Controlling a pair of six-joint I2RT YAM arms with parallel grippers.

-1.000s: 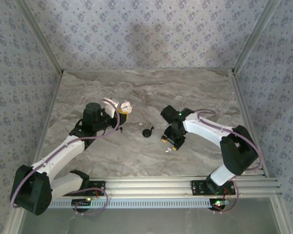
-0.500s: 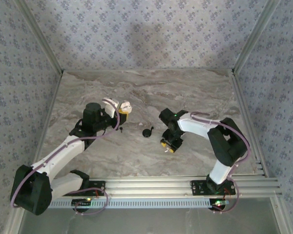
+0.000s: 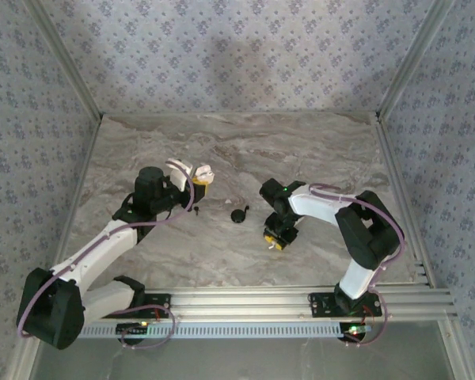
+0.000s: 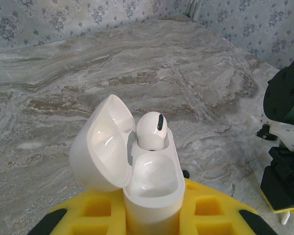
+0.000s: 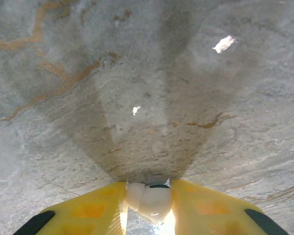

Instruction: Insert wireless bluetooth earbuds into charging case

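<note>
Right wrist — earbud (image 5: 148,199) (white) in claw (image 5: 149,194)

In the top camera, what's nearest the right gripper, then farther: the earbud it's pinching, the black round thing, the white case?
1. The earbud, between the right gripper's fingers.
2. The black round thing, on the table toward the left arm.
3. The white case, farthest, held by the left gripper.

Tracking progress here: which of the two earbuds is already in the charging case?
The earbud with the black oval mark, seated in the far socket of the open charging case. The other earbud is pinched in the right gripper.
</note>
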